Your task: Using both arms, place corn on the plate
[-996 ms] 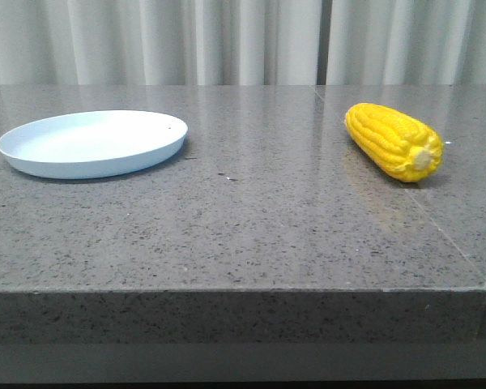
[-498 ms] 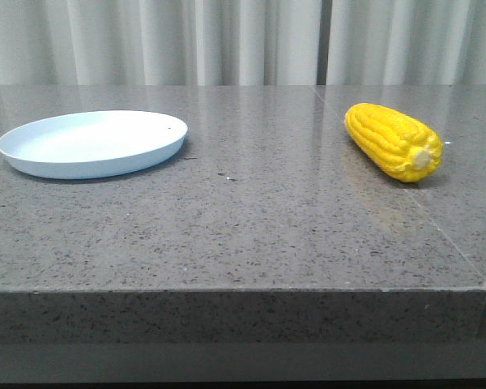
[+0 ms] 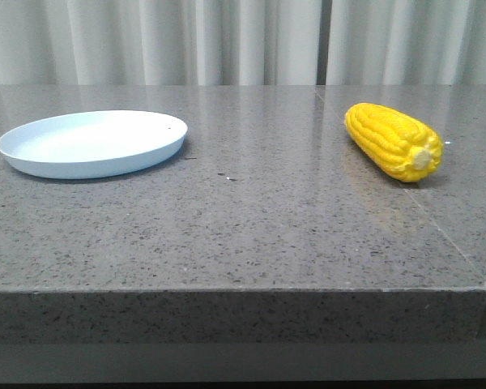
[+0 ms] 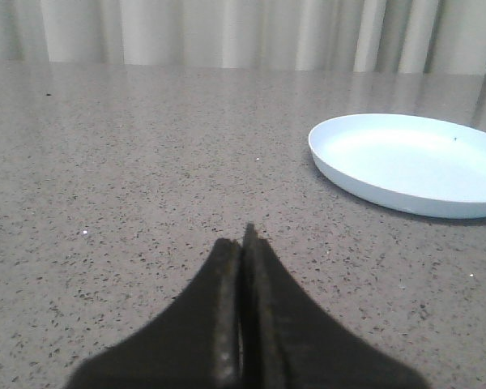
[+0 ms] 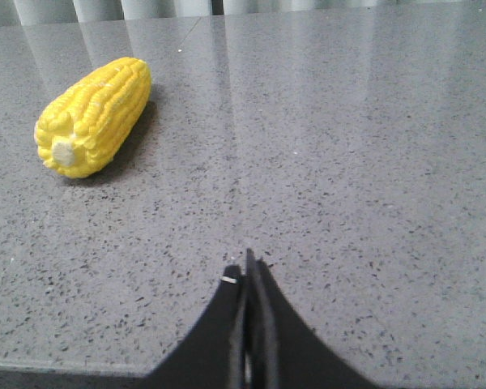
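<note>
1. The corn (image 3: pixel 394 141) lies on its side on the right part of the grey speckled bench (image 3: pixel 251 219), touching nothing else
2. It is a bright yellow cob with a glossy, plastic-like sheen and neat rows of kernels running along its length
3. Its blunt end carries a paler, cream-coloured stub, and that end points toward the bench's front edge and a little to the right; the tapered tip points back toward the curtain (image 3: pixel 243 40)
4. A faint yellow reflection of the cob shows on the polished surface just in front of it
5. The plate (image 3: pixel 92 143) sits on the left part of the bench, well apart from the corn; it is round, shallow and pale blue-white, with a low raised rim and a tiny dark speck near its far right edge, and nothing lies in it
6. The left fingers (image 4: pixel 244 243) are pressed together, holding nothing, high over bare bench near the plate
7. The right fingers (image 5: pixel 249 271) are likewise pressed together with nothing between them, over bare bench, with the corn lying apart from them
</note>
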You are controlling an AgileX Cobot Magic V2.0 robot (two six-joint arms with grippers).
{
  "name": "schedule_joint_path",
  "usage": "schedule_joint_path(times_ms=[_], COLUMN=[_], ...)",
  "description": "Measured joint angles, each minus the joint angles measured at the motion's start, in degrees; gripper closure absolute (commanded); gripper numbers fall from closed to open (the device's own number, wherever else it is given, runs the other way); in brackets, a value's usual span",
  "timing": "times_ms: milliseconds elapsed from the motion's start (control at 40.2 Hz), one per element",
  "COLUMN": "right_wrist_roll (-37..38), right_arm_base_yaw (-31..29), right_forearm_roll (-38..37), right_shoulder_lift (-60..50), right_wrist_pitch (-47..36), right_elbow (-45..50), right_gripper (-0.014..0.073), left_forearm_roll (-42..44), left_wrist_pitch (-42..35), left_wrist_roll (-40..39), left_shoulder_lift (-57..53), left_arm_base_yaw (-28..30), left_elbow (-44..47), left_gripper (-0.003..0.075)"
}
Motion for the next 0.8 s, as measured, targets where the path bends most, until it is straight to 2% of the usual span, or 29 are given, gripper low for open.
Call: schedule_joint_path(times_ms=[149,299,373,597,796], right_wrist_roll=[0.0,0.0,0.0,0.0,0.0], right_arm_base_yaw=[0.0,0.0,0.0,0.0,0.0], right_forearm_roll=[0.0,0.0,0.0,0.0,0.0], right_shoulder_lift=[0.0,0.0,0.0,2.0,16.3], right_wrist_pitch=[-1.0,-3.0,-2.6,4.1,9.0], right_elbow=[0.0,-1.2,-3.6,-18.1,-31.4], right_gripper=[0.0664,0.0664,0.0664,0.0664,0.0664], left_forearm_roll=[0.0,0.0,0.0,0.7,4.5], left_wrist_pitch=[-2.3,-12.3,-14.6,-7.3,1.4], left_wrist_roll=[0.0,0.0,0.0,0.0,0.0], left_shoulder_lift=[0.0,0.0,0.0,2.5,15.8], left_arm_base_yaw=[0.0,0.0,0.0,0.0,0.0], left_elbow=[0.0,0.0,-0.5,-12.9,-25.5], left_gripper=[0.0741,0.0741,0.0741,0.0741,0.0741])
